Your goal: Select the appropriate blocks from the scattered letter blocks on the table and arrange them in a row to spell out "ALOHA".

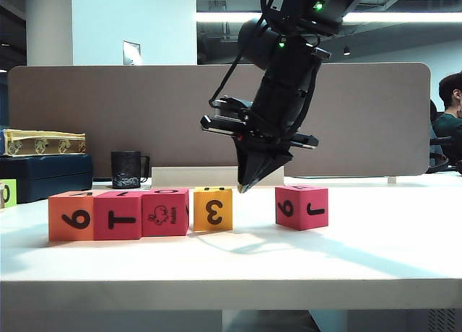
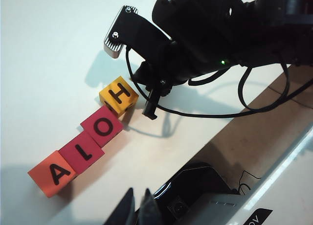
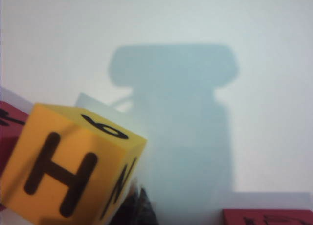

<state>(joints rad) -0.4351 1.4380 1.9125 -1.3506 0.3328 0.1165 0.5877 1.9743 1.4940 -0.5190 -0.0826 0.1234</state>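
Observation:
On the white table four letter blocks stand in a row: orange A, pink-red L, pink-red O and yellow H, the yellow one turned slightly. In the exterior view they are orange, pink-red, pink-red, yellow. A further pink-red block stands apart to the right. My right gripper points down, shut and empty, close beside the yellow block. My left gripper is shut and empty, high above the table.
A black mug stands at the back left. Beside it is a dark blue box with a gold-patterned box on top, and a lime-green block. A beige partition closes the back. A person sits far right.

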